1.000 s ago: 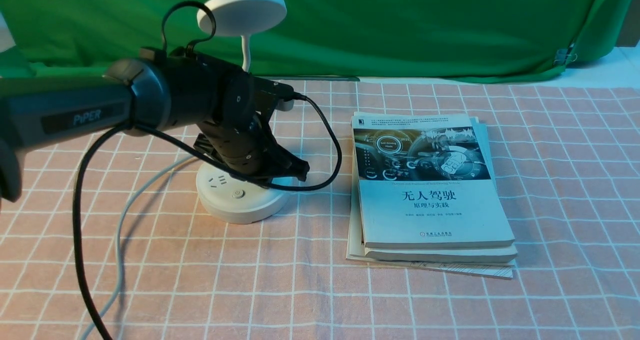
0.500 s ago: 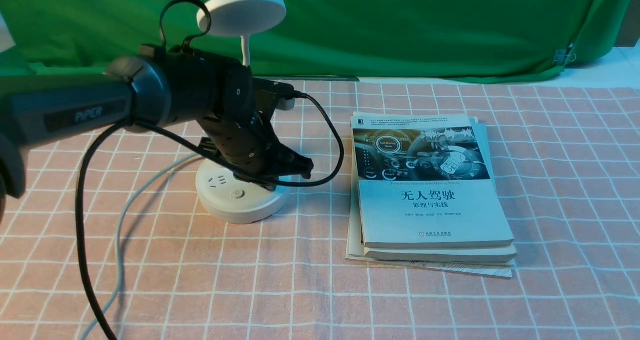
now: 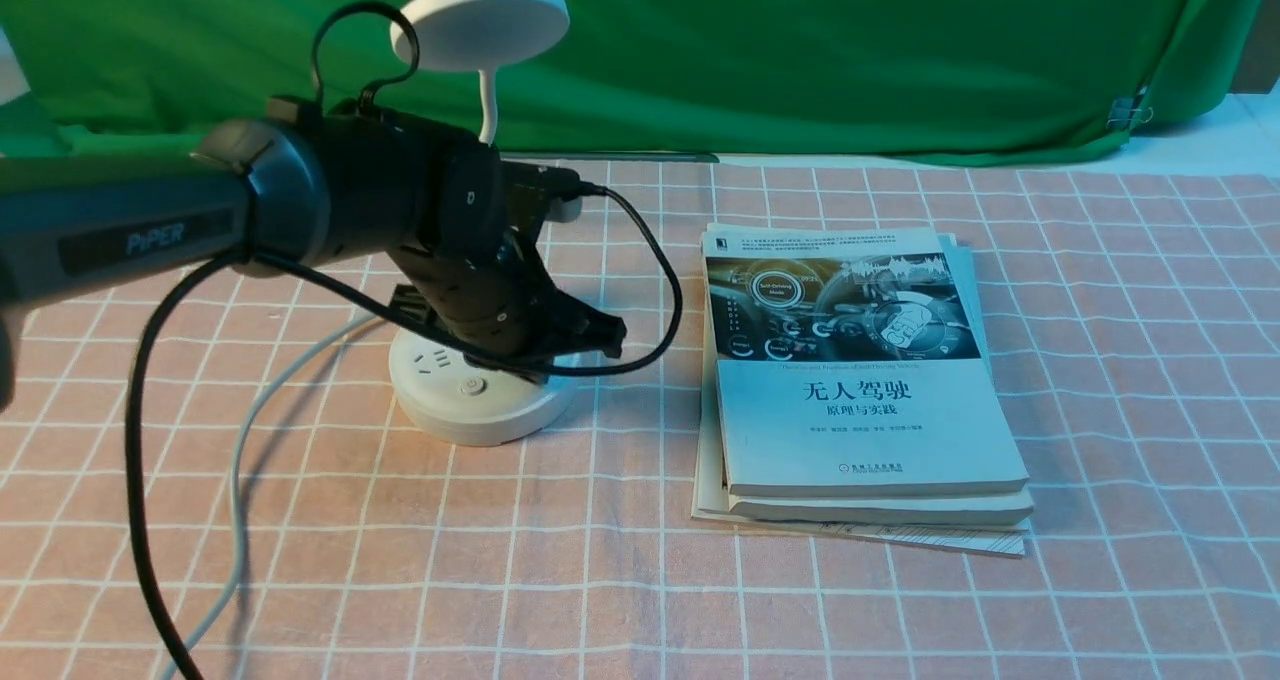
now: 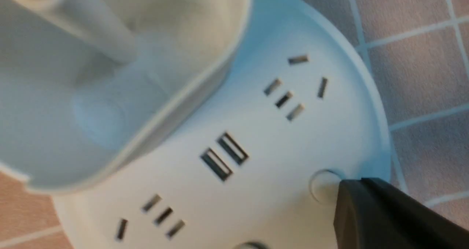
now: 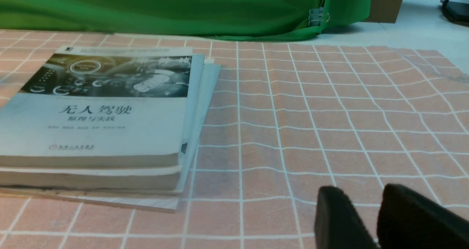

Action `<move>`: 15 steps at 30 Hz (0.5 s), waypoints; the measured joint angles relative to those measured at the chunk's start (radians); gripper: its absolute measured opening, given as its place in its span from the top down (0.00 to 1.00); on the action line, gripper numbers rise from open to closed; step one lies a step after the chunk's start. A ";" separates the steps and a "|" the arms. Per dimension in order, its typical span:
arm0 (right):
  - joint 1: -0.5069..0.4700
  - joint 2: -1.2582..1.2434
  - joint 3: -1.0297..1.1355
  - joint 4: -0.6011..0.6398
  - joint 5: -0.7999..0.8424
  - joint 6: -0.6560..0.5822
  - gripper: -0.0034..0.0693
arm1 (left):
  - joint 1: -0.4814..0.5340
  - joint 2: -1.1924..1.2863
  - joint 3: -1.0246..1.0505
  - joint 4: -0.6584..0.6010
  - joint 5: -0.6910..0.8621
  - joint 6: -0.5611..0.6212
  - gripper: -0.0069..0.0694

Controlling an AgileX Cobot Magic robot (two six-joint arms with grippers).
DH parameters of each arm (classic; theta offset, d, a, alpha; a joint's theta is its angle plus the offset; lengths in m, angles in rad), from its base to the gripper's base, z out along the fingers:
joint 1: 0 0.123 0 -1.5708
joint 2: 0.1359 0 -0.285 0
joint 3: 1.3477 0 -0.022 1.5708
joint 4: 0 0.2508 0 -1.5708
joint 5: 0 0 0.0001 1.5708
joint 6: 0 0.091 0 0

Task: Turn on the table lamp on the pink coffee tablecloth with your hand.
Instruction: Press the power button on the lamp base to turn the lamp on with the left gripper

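The white table lamp stands on the pink coffee tablecloth (image 3: 900, 600) at the left. Its disc head (image 3: 480, 22) rises on a thin neck over the round base (image 3: 470, 400). My left gripper (image 3: 610, 335), the hand, hangs low over the base's right side, shut and empty. In the left wrist view its black tip (image 4: 348, 185) lies at the edge of a round button (image 4: 320, 185) near the base's rim, beside the USB slots (image 4: 224, 155) and the oval cup (image 4: 110, 77). My right gripper (image 5: 361, 199) hovers over bare cloth with a narrow gap between its fingers.
A stack of books (image 3: 860, 380) lies just right of the lamp. The lamp's white cord (image 3: 240, 460) and the arm's black cable (image 3: 135, 480) trail to the front left. A green backdrop cloth (image 3: 800, 50) closes off the back.
My left gripper's tip rose slightly and stayed about in place sideways while the arm behind it drew a little leftward. The lamp's head and base shifted a touch to the left.
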 joint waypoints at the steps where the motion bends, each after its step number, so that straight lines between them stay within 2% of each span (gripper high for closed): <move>1: 0.000 0.000 0.000 0.000 0.000 0.000 0.62 | 0.002 0.000 0.000 0.025 -0.009 -0.020 0.91; 15: 0.000 0.000 0.000 0.000 0.000 0.000 0.62 | 0.002 0.038 -0.009 0.046 -0.021 -0.047 0.91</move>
